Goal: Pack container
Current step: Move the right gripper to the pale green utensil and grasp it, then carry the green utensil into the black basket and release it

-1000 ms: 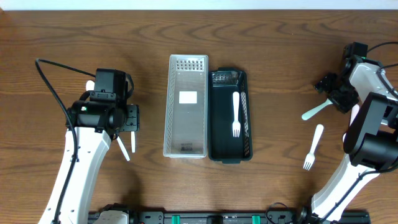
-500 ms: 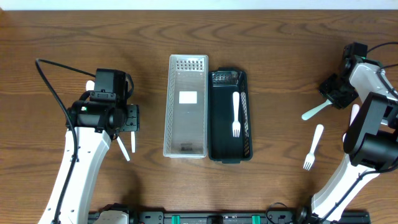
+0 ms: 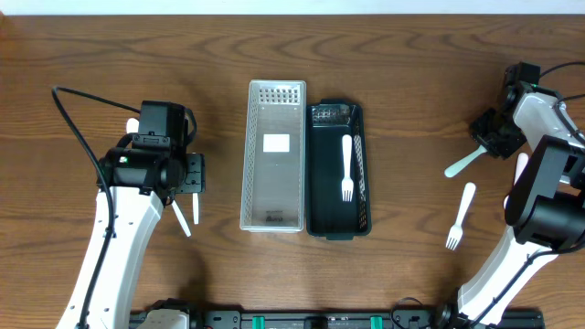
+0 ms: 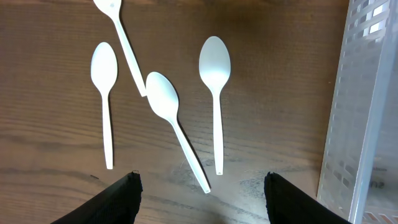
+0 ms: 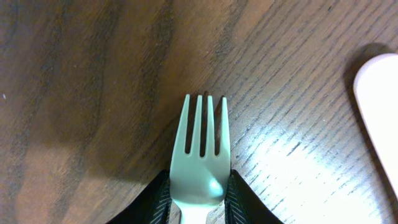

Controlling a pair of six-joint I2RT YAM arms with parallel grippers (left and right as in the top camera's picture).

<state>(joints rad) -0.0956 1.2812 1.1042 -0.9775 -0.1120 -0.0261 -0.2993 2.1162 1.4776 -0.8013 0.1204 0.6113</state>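
Two containers stand side by side mid-table: a clear one (image 3: 276, 155) with nothing in it and a black one (image 3: 336, 217) holding a white fork (image 3: 346, 167). My right gripper (image 3: 491, 135) (image 5: 199, 186) is shut on a pale green fork (image 3: 462, 164) (image 5: 202, 134) at the far right; the fork's tines point ahead over the wood. A second white fork (image 3: 460, 217) lies on the table below it. My left gripper (image 3: 189, 174) (image 4: 202, 186) hangs open above several white spoons (image 4: 216, 93), holding nothing.
The clear container's perforated wall (image 4: 360, 118) stands right of the spoons in the left wrist view. A white handle end (image 5: 380, 93) lies right of the green fork. The table's far edge runs along the top of the overhead view.
My right gripper's jaws have closed onto the pale green fork, which shifted slightly. The left arm and the spoons have not moved.
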